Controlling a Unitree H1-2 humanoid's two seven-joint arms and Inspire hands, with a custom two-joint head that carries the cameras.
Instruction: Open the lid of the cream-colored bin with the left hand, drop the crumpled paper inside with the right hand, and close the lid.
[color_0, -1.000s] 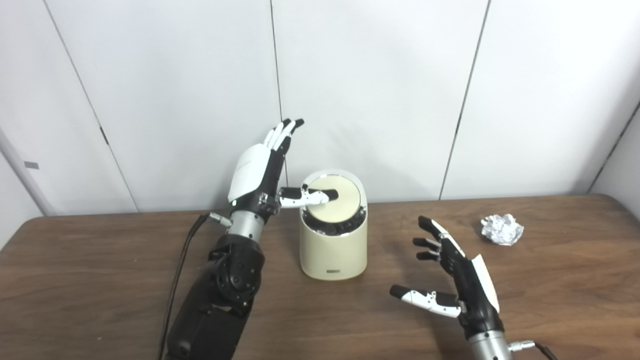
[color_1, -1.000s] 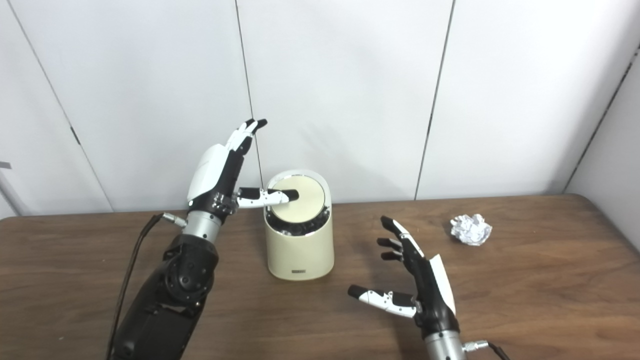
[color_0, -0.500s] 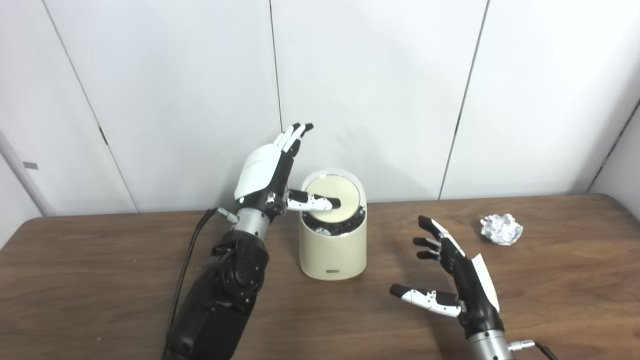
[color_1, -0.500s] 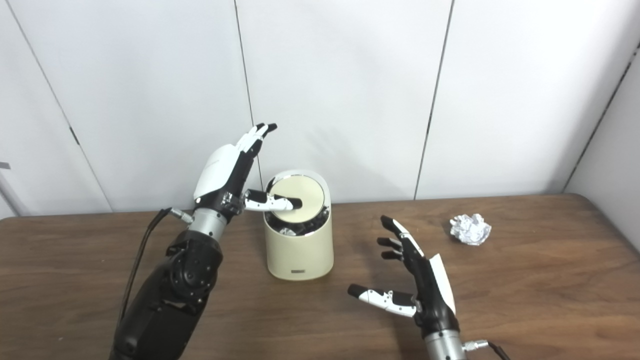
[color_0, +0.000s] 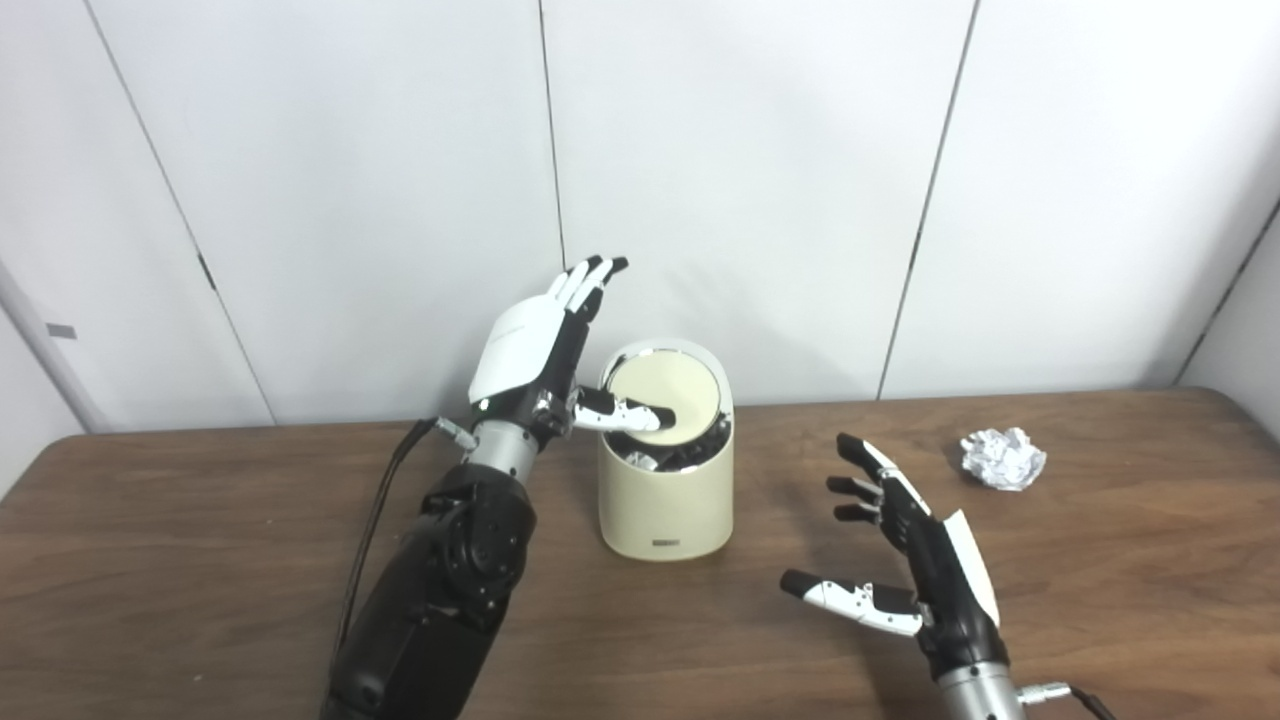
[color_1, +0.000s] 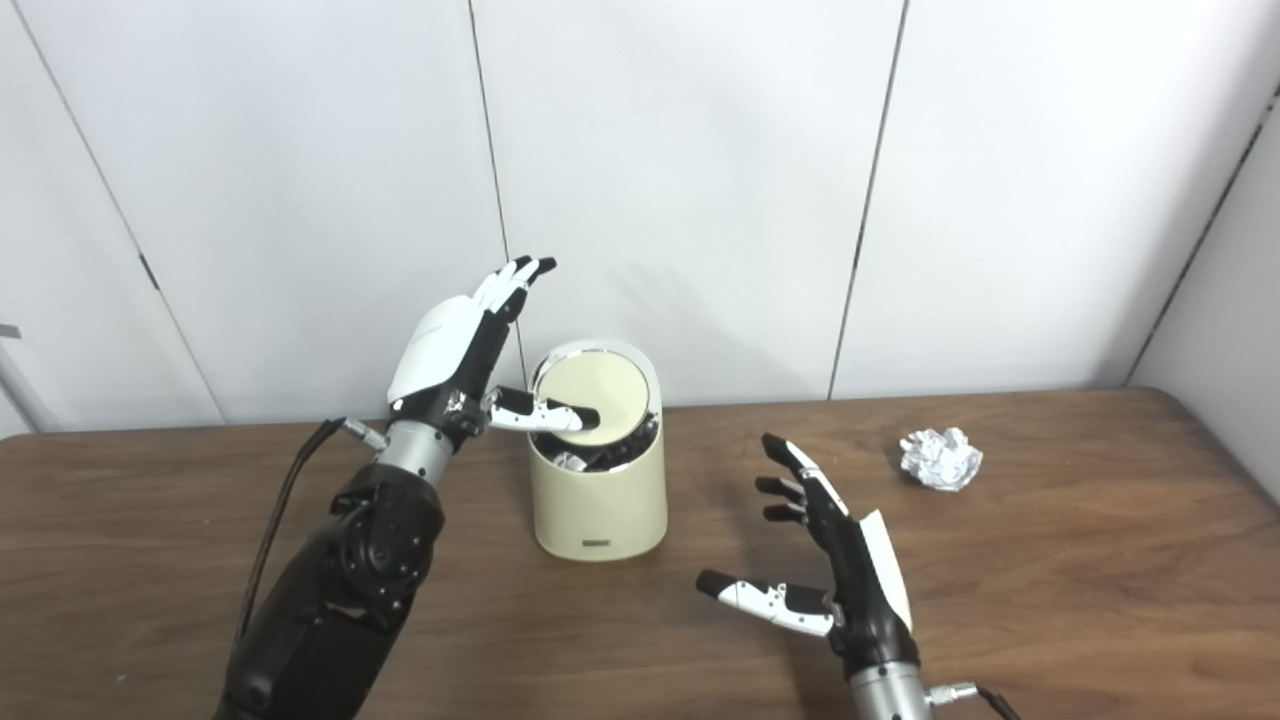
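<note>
1. Fingers of the left hand are straight and held up, holding nothing, while its thumb reaches sideways with its tip pressed on the lid of the cream-colored bin.
2. Under that thumb the lid is tipped, its near edge sunk and a dark gap showing below the thumb tip, so the opening step looks partly done.
3. Right hand fingers are spread and empty, hovering above the table to the side of the bin away from the left thumb.
4. Crumpled paper lies on the table well beyond the right fingertips, untouched.
5. Left to do, by my reading: finish opening, fetch the paper, drop it in, close the lid.
</note>
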